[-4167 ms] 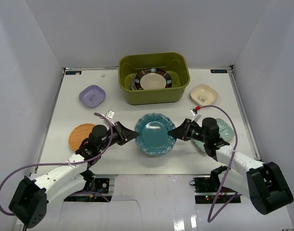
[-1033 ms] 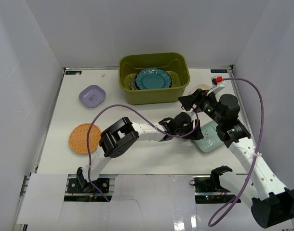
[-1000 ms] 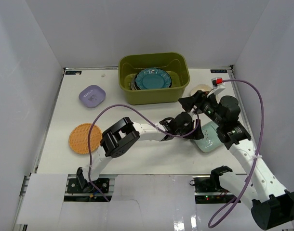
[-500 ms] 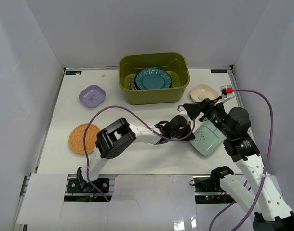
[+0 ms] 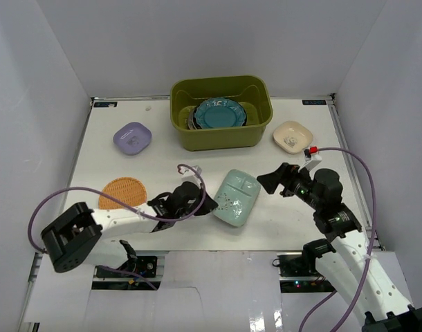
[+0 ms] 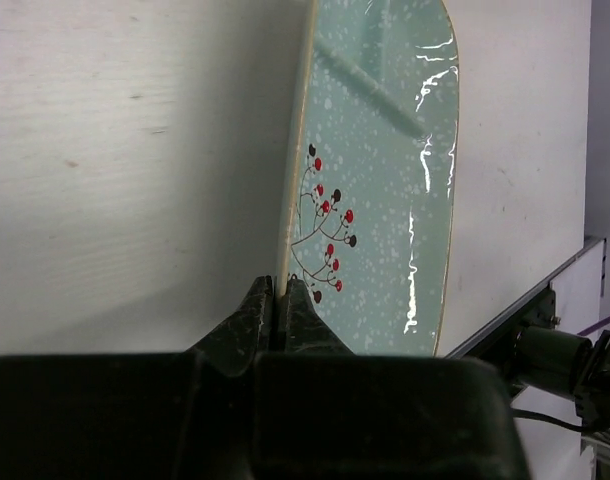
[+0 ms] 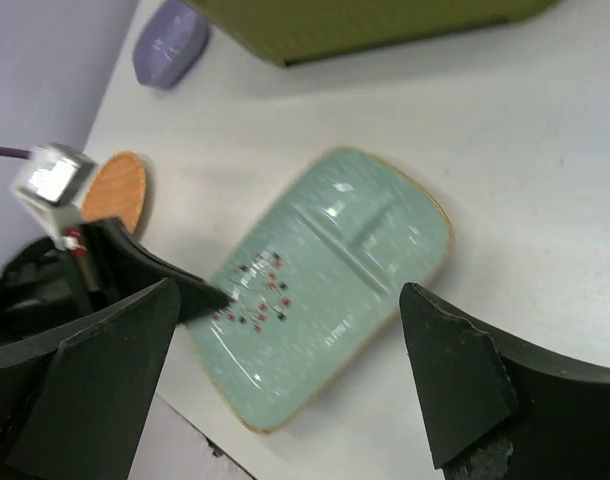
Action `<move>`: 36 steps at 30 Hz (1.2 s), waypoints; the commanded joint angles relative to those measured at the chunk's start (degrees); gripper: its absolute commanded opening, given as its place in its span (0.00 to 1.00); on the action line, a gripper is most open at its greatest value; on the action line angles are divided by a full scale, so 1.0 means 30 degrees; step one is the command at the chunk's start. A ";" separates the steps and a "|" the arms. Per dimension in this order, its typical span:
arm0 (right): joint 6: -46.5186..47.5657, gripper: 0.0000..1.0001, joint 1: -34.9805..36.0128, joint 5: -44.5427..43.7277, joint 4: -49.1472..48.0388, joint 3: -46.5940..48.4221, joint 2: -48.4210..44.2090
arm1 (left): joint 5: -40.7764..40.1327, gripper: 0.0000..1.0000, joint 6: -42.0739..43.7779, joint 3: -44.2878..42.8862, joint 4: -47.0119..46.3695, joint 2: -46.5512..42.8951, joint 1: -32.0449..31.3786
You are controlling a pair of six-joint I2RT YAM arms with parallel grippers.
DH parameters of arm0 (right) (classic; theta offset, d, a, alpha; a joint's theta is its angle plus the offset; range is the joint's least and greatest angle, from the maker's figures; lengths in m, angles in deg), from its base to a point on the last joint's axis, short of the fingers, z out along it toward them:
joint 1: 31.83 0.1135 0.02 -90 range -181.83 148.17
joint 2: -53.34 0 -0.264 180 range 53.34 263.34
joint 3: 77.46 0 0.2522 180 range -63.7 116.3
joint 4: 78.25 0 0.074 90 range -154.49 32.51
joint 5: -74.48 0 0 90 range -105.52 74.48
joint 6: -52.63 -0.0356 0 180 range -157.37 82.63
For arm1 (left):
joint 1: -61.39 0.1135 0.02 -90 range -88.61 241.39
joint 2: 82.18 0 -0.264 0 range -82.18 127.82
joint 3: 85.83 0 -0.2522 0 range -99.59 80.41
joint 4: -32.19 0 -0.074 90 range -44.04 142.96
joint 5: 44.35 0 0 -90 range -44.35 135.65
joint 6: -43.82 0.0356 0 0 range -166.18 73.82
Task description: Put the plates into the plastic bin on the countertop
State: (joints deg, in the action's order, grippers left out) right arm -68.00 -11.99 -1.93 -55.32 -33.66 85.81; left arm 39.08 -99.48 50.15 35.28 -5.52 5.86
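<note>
The mint plate with a red berry print lies near the front middle of the countertop. My left gripper is shut on its left rim; in the left wrist view the fingertips pinch the thin edge of the mint plate. My right gripper hangs open just right of the plate, apart from it; its wrist view looks down on the mint plate between its wide fingers. The olive plastic bin at the back holds a teal scalloped plate on top of others.
A lavender plate lies at the back left, an orange plate at the front left beside my left arm, and a cream plate right of the bin. White walls close in the countertop.
My left gripper shut on the mint plate's rim and dragged it from the right side to the front middle. My right gripper opened wider and drew back toward the near edge.
</note>
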 commanded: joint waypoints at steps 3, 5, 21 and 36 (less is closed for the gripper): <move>-0.1974 0.95 -0.0049 0.1357 -0.1002 -0.2593 0.0016 | -0.0945 0.00 -0.2038 0.1238 -0.3208 -0.4778 0.0257; -0.3173 0.93 0.0009 0.2995 -0.2698 -0.3708 0.0773 | -0.0917 0.00 -0.1980 0.1385 -0.3354 -0.5747 0.0287; -0.4734 0.08 0.3964 0.0630 -0.8300 -0.1932 0.4644 | -0.0212 0.47 -0.0284 0.0713 -0.2157 -0.8087 0.0286; -0.0688 0.08 0.1359 -0.0867 -0.6546 1.5455 1.8046 | -0.7592 0.98 0.5400 -0.5997 1.4688 -1.3774 0.0287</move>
State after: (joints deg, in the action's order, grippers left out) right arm -73.21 -6.07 -3.03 -70.76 1.10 132.32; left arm 23.15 -87.90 33.21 64.98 -45.12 6.69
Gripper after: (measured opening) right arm 0.133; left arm 0.977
